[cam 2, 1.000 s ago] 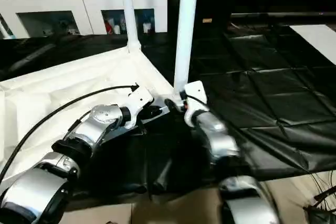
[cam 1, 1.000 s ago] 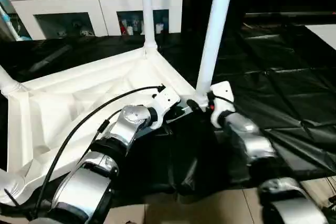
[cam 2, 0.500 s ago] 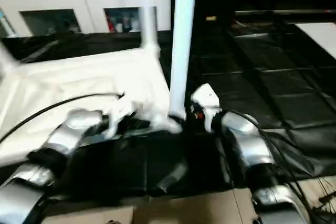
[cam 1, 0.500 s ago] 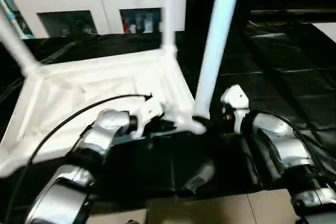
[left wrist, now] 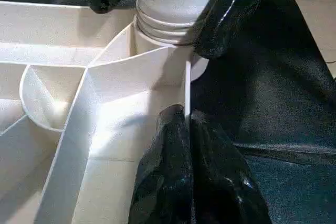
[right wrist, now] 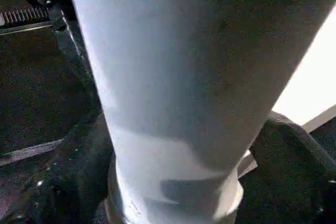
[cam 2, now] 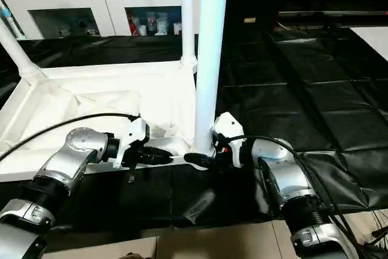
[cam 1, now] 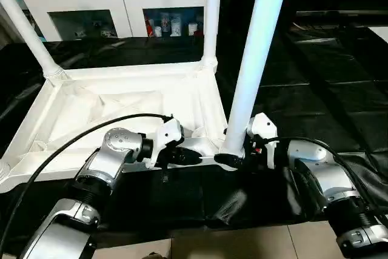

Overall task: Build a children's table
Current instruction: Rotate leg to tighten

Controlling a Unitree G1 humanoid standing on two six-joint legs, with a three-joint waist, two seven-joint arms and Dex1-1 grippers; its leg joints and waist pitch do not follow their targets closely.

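Observation:
The children's table (cam 1: 121, 107) lies upside down on the black cloth, ribbed underside up. White tube legs stand in three corner sockets: the near right leg (cam 1: 257, 59), the far right leg (cam 1: 212, 16) and the far left leg (cam 1: 24, 28). My left gripper (cam 1: 191, 156) is shut, pinching the thin front rim (left wrist: 186, 87) just beside the near right socket. My right gripper (cam 1: 235, 153) holds the base of the near right leg from the right, with one black finger (left wrist: 231, 14) pressed on each side of it.
A white cabinet (cam 1: 121, 4) with glass doors stands behind the table. Black cloth (cam 1: 315, 89) stretches off to the right, creased and folded near my right forearm. Beige floor (cam 1: 242, 241) shows at the near edge. A black cable (cam 1: 60, 150) loops over my left arm.
The table has swung round and now lies square to me, bringing the far left leg further into view. My right gripper, beside the leg half a second ago, now clasps its base. The left grip is unchanged.

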